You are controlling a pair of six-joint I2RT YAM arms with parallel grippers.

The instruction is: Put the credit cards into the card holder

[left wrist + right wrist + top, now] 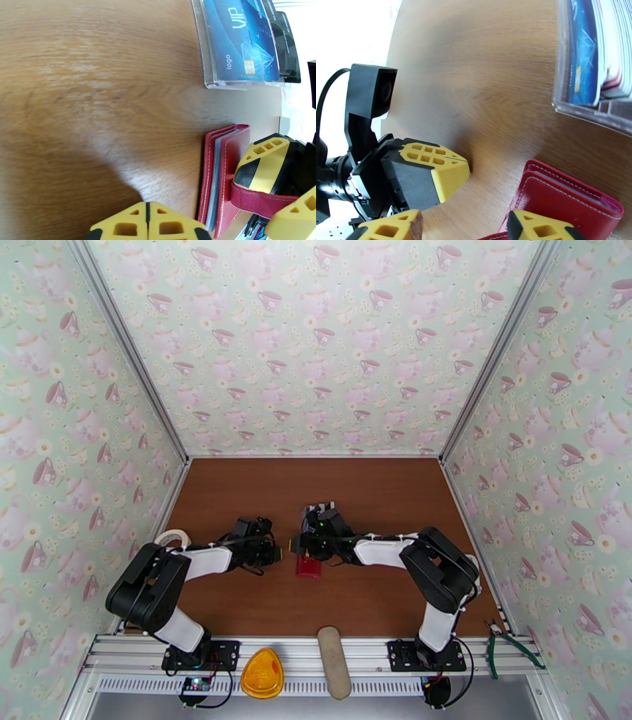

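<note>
**A:** So, where is the card holder (308, 567)?

**B:** It lies folded on the brown table (379, 493), about mid-table, between the two grippers. Its snap tab (256, 199) runs out between the fingers of the right gripper (465, 227). That gripper's jaws stand well apart, and I can't tell whether either finger is pressing the tab.

**A:** And the step in hand?

**B:** Getting the holder open, I'd judge. It would be best to close on the tab near its free end and peel it up and away from the cover. Dragging it sideways would probably slide the whole wallet along the wood.

**A:** Could the other arm help?

**B:** The left gripper (147, 211) is closed tight with nothing in it, and it hangs just beside the holder. Pressing its tip onto the lower cover should pin the wallet while the snap comes undone.

**A:** Which way does the holder point?

**B:** From the left wrist view, its long edge seems to run toward the credit cards (245, 43). They sit in a clear plastic piece (209, 75) a little farther out. The pale pocket edges face the left gripper, and the tab side faces the right.
</note>
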